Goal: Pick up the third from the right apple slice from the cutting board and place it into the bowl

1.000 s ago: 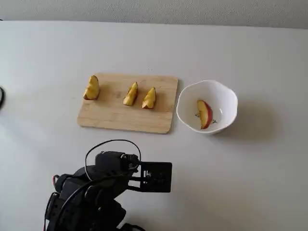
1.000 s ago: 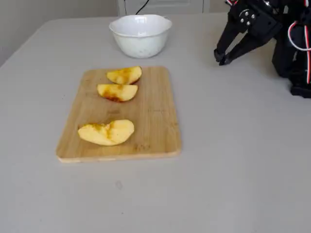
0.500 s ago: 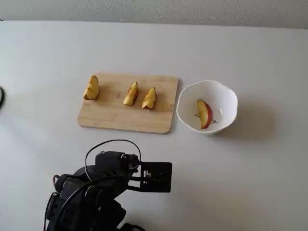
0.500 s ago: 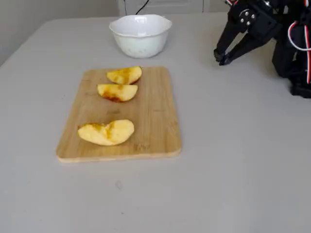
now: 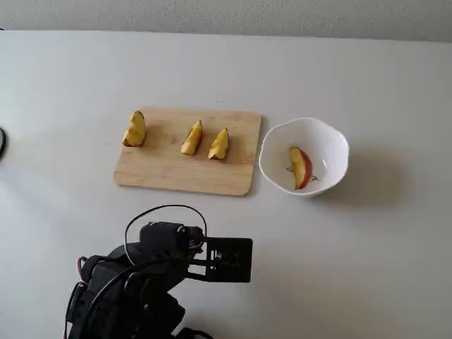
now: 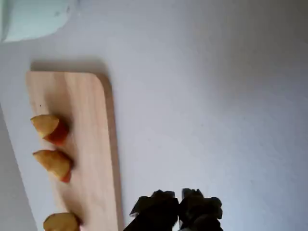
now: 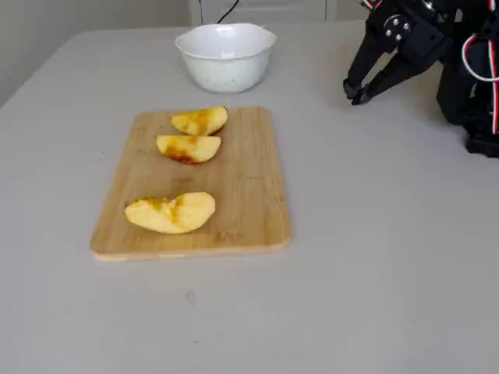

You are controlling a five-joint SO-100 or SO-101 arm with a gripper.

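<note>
The apple slice [image 5: 301, 168], pale flesh with a red skin edge, lies inside the white scalloped bowl [image 5: 332, 152], to the right of the cutting board [image 5: 169, 169] in a fixed view. The bowl also shows in the other fixed view [image 7: 226, 58] and in the wrist view [image 6: 33, 19], where its inside is hidden. My gripper [image 5: 244, 260] is shut and empty, drawn back over bare table in front of the board, apart from the board and the bowl. It shows in the wrist view [image 6: 178, 204] and in a fixed view [image 7: 355, 93].
Three yellow wedges stay on the board: a chunky one [image 5: 134, 128] at the left and two slimmer ones [image 5: 192, 138] [image 5: 219, 144] near the bowl end. The arm's base and cables [image 5: 127, 289] sit at the table's front edge.
</note>
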